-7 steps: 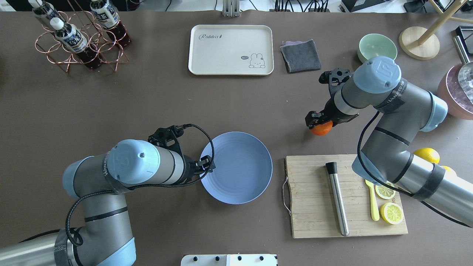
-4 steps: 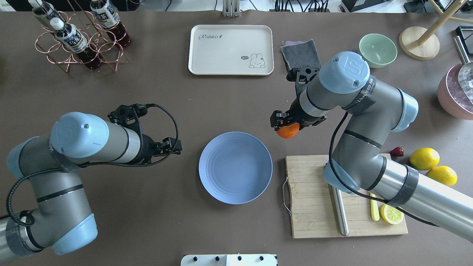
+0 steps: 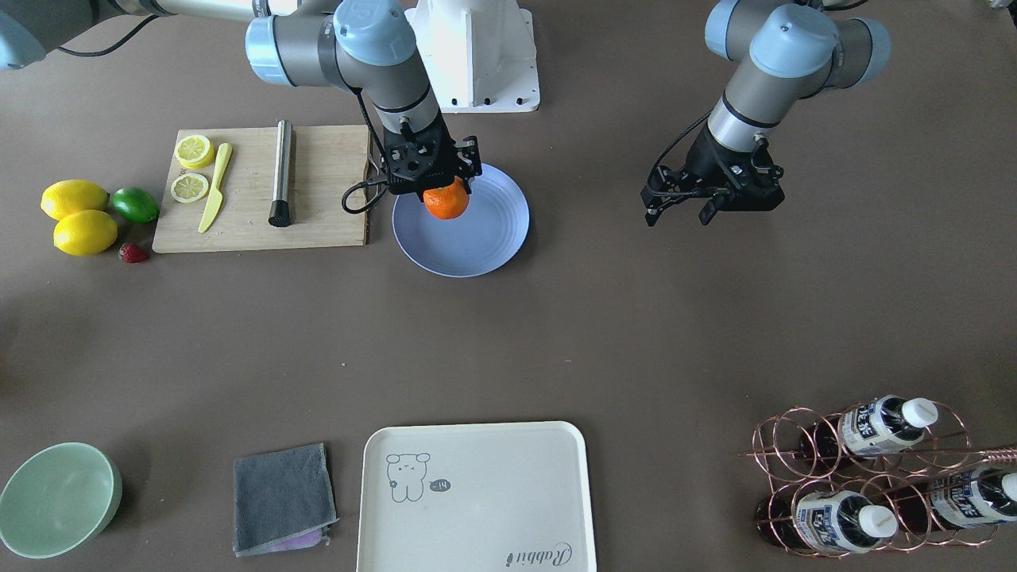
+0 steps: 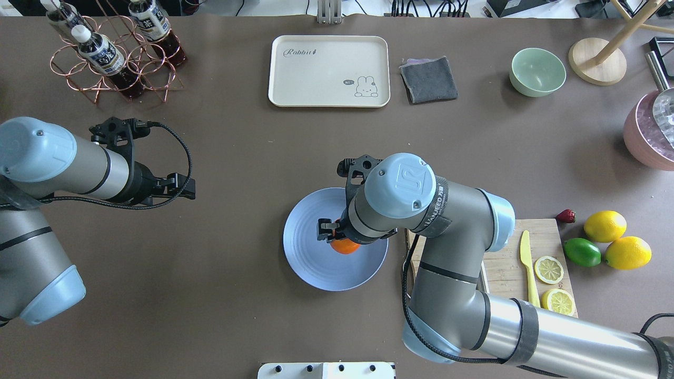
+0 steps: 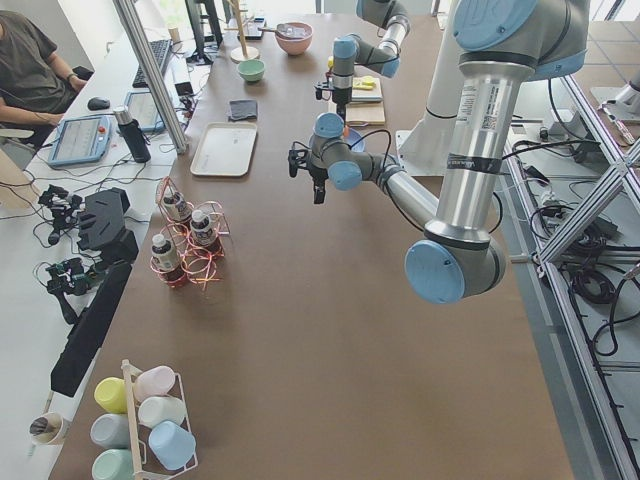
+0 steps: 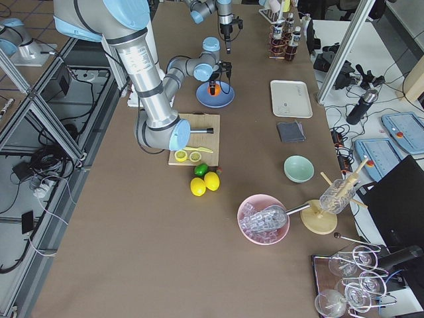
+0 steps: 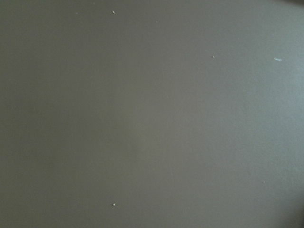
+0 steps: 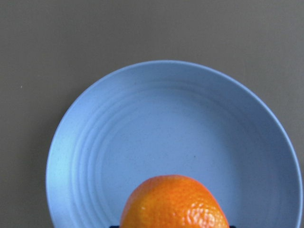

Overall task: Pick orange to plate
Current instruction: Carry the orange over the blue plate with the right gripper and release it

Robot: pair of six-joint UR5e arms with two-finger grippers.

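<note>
1. While my right arm is reaching in over the plate (image 4: 308,263), my right gripper (image 3: 446,191) is clamping the orange (image 3: 446,203) between its two fingers; the jaws are standing only as wide as the fruit, one finger pressing on each side of it.
2. I am holding the orange over the plate's inner area, off centre toward my base and toward the cutting board (image 3: 318,199); whether the fruit is touching the plate or hanging just above it, I cannot tell.
3. My right wrist camera is looking straight down; the orange is filling the lower edge of that view, and the plate's faint rings are spreading out beyond it.
4. My left gripper (image 4: 188,188) is hovering above the bare table (image 3: 556,334), well apart from the plate on my left side; its fingers are standing apart and gripping nothing; its wrist camera is showing only brown table surface.
5. The cutting board is lying just beside the plate on my right; it is carrying a metal rod (image 3: 281,171), a yellow knife (image 3: 214,187) and two lemon slices (image 3: 194,151).
6. Past the board, two lemons (image 3: 75,199), a lime (image 3: 135,204) and a strawberry (image 3: 133,253) are sitting close together; across the table, a cream tray (image 3: 477,492), a grey cloth (image 3: 282,496) and a green bowl (image 3: 56,499) are lying well apart from the plate.
</note>
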